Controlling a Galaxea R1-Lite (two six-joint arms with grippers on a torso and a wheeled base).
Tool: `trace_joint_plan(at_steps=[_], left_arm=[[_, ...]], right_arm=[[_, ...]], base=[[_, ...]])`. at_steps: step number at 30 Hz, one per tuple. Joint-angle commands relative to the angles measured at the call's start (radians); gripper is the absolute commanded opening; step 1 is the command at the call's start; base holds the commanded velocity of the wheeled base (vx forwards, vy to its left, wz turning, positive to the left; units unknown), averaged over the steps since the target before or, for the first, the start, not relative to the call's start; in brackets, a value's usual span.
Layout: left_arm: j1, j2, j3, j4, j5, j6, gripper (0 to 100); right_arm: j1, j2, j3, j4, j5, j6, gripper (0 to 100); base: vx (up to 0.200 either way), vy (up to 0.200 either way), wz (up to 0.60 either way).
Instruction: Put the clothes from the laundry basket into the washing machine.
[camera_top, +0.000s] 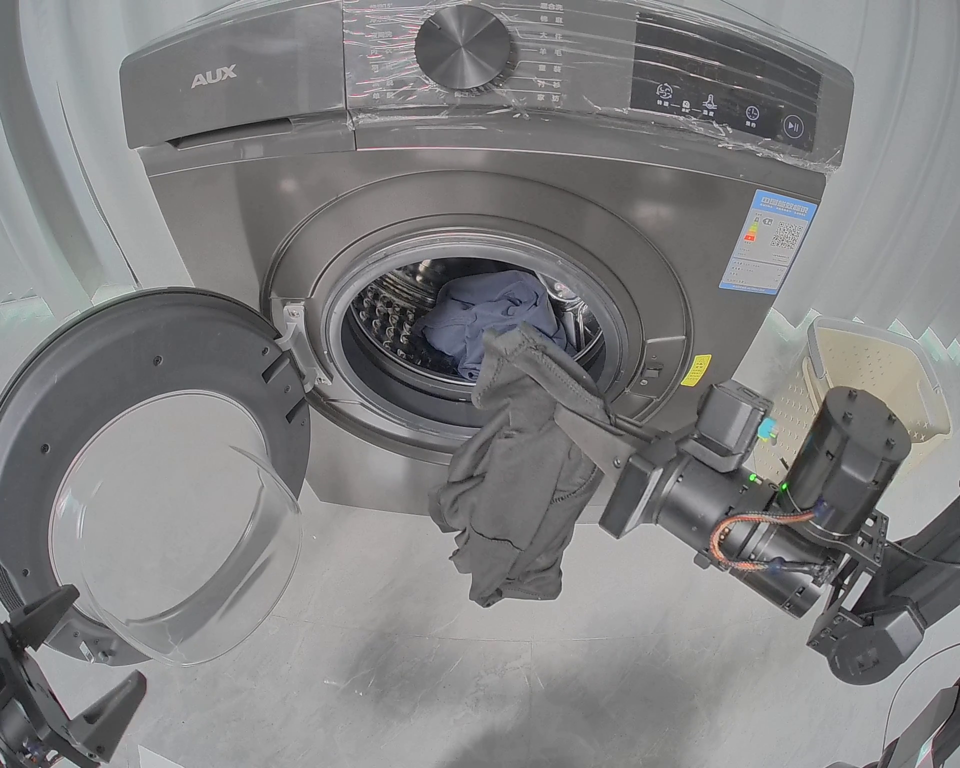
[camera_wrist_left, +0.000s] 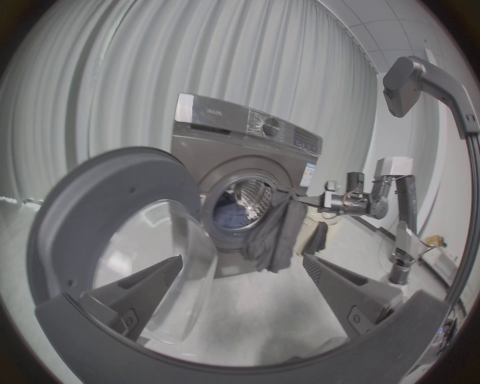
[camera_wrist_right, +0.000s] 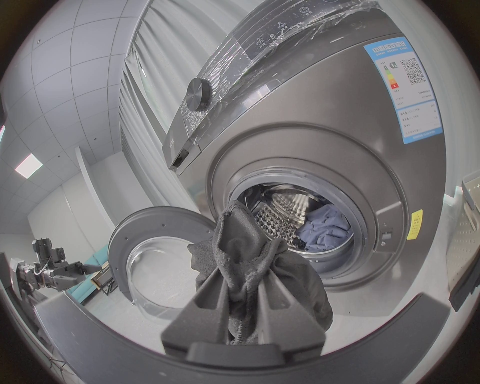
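Grey fabric is the item in hand: a dark grey garment (camera_top: 510, 480) hangs from the right gripper (camera_top: 562, 405), whose fingers are clamped on a bunched upper fold. The grip point sits at the lower right edge of the drum opening (camera_top: 480, 330) of the washing machine (camera_top: 250, 200). Nearly all of the cloth trails below the opening's lower rim, outside the drum and in front of the machine's front panel. A blue garment (camera_top: 490, 310) lies inside the drum towards the back. The door (camera_top: 150, 400) stands swung fully open at the machine's left, off the loading path. The left gripper (camera_wrist_left: 242, 257) is low beside that door, fingers spread wide and holding nothing. The laundry basket (camera_top: 880, 365) stands on the floor by the machine's right front corner; its contents cannot be judged.

Assessment: the step in hand is feeding this garment through the opening. To do it well:
- Raise the grip point first so the hanging tail lifts towards the lower rim.
- Drive well into the drum before letting go.

Risk: released here, the cloth would likely drape over the rim or drop to the floor.
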Motion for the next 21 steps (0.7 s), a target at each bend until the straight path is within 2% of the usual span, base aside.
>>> trace_joint_plan(at_steps=[1,4,5,10,11,13,16,21], left_arm=[[-0.103,0.364,-0.028,-0.133,-0.098,-0.022,100],[-0.107,0.441,-0.032,-0.189,-0.118,-0.019,100],[-0.126,0.544,-0.048,-0.269,-0.136,-0.022,100],[-0.189,0.726,-0.055,-0.416,-0.143,-0.02,100],[-0.189,0.726,-0.055,-0.416,-0.143,-0.02,100],[-0.248,0.817,-0.057,-0.484,-0.143,-0.023,100],[-0.258,0.903,-0.072,-0.545,-0.144,-0.025,100],[-0.259,1.032,-0.081,-0.686,-0.144,-0.08,100]], right_arm=[[-0.003,0.099,-0.132,-0.019,-0.062,0.006,0],[-0.003,0.108,-0.139,-0.022,-0.068,0.006,0],[-0.001,0.115,-0.139,-0.039,-0.068,0.004,0],[-0.003,0.126,-0.136,-0.047,-0.071,0.006,0],[-0.003,0.126,-0.136,-0.047,-0.071,0.006,0],[-0.001,0.129,-0.132,-0.048,-0.074,0.006,0],[0.002,0.129,-0.13,-0.05,-0.075,0.006,0],[0.003,0.129,-0.124,-0.068,-0.075,0.006,0]], base=[[0.0,0.0,0.0],[0.0,0.0,0.0],[0.0,0.0,0.0],[0.0,0.0,0.0],[0.0,0.0,0.0],[0.0,0.0,0.0],[0.0,0.0,0.0],[0.0,0.0,0.0]])
